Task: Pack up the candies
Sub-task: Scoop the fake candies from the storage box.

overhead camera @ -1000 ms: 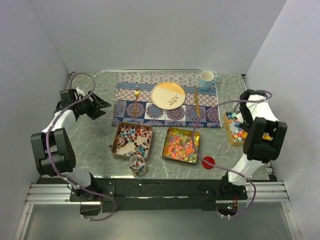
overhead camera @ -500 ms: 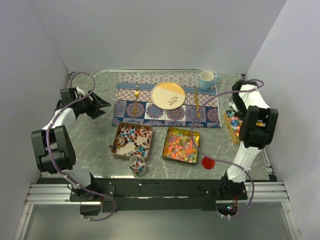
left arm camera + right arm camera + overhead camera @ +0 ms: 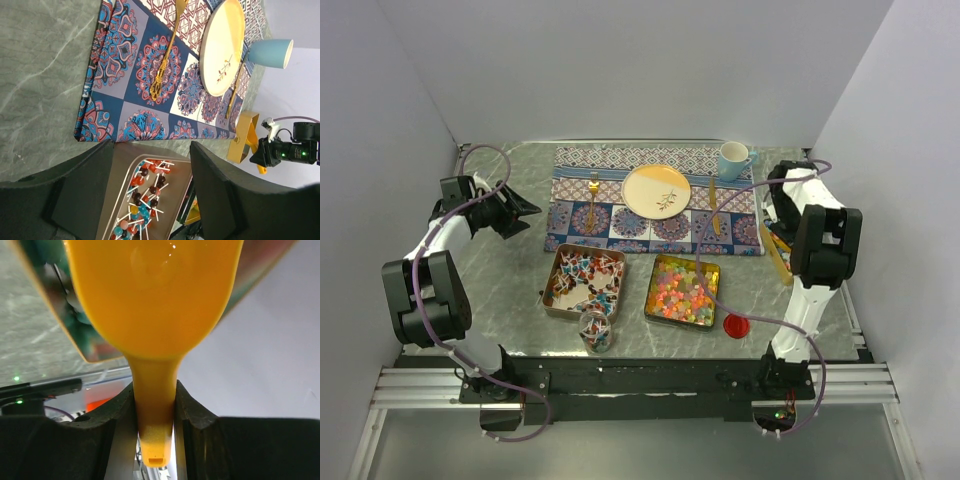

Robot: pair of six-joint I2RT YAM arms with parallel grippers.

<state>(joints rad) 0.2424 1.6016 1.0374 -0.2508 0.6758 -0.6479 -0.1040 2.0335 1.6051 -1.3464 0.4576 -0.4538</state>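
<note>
The candies (image 3: 682, 288), tiny pink, orange, yellow and green sweets, fill a square tin at the table's front centre. My right gripper (image 3: 155, 395) is shut on the handle of an orange scoop (image 3: 155, 300), whose bowl fills the upper half of the right wrist view. From above, the right gripper (image 3: 772, 212) hangs over the yellow box, right of the placemat (image 3: 620, 222). My left gripper (image 3: 525, 208) stands open at the far left, above bare table. Its fingers (image 3: 85, 190) hold nothing.
A tin of lollipops (image 3: 585, 280) sits left of the candy tin. A small jar (image 3: 595, 331) stands at the front edge, with a red lid (image 3: 736, 325) further right. On the placemat are a plate (image 3: 656, 190), a gold fork (image 3: 592, 200) and a blue cup (image 3: 733, 160).
My right arm has swung back and left, its gripper still over the yellow box. The left arm has stayed put.
</note>
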